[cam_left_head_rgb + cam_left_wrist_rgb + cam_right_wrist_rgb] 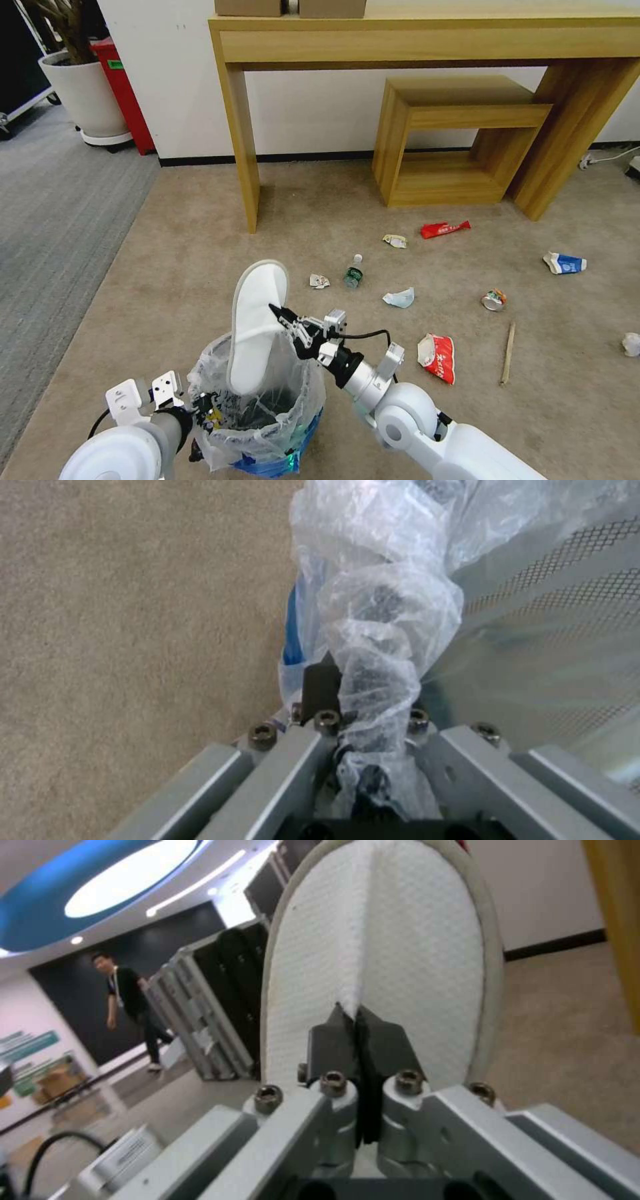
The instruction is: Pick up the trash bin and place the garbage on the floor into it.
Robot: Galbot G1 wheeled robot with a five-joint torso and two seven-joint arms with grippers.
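Note:
The trash bin [267,427], lined with a crinkled clear bag, sits low in the head view. My left gripper [200,405] is shut on its bagged rim [373,645]. My right gripper [277,312] is shut on a pinched fold of a white slipper [257,320], held upright with its lower end inside the bin mouth; the right wrist view shows this slipper [413,940] close up. On the beige floor [200,267] lie a small bottle [353,273], red wrappers [445,229] [437,357], a crushed can [493,300], a carton [564,263], crumpled paper [400,298] and a stick [509,343].
A tall wooden table [243,133] stands at the wall with a low wooden stool [460,140] under it. Far left are a white plant pot [87,93], a red bin [123,87] and grey ribbed carpet [53,200]. More white paper [631,344] lies far right.

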